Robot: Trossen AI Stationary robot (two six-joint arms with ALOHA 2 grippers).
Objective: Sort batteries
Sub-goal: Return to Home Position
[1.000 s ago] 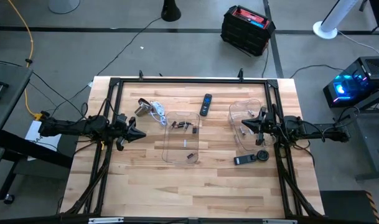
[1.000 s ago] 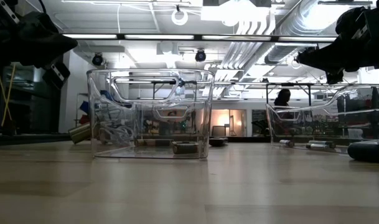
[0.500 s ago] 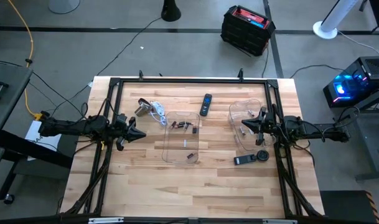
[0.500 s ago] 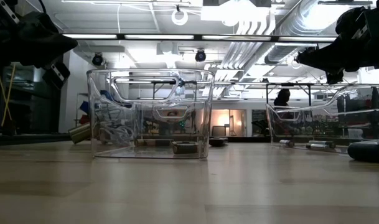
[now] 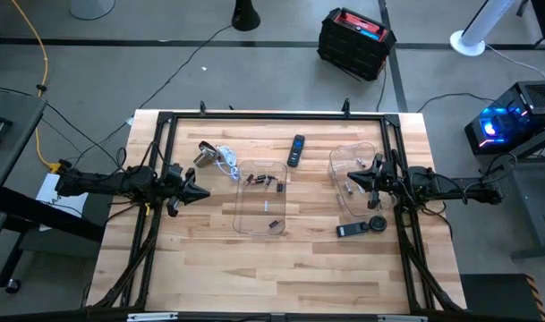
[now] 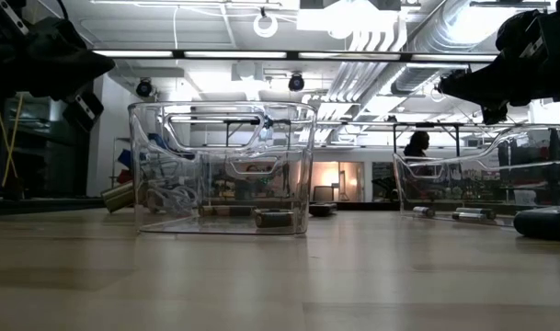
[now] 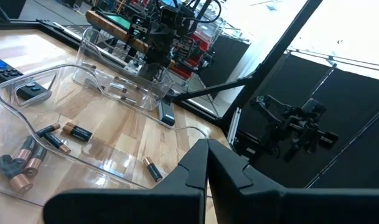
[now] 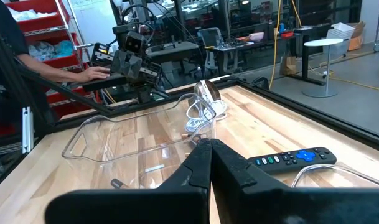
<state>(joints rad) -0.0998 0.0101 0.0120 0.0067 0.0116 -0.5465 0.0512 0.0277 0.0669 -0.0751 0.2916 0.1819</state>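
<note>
Nothing has moved since the earlier frames. The left tool (image 5: 203,193), fingers pressed together and empty, hangs by the left edge of the worktop (image 5: 299,268). The right tool (image 5: 351,180), also closed, hangs over the right bin (image 5: 339,156) near the right edge. At least six batteries (image 7: 77,132) lie in the middle bin (image 5: 241,219), and at least two in the right bin.
</note>
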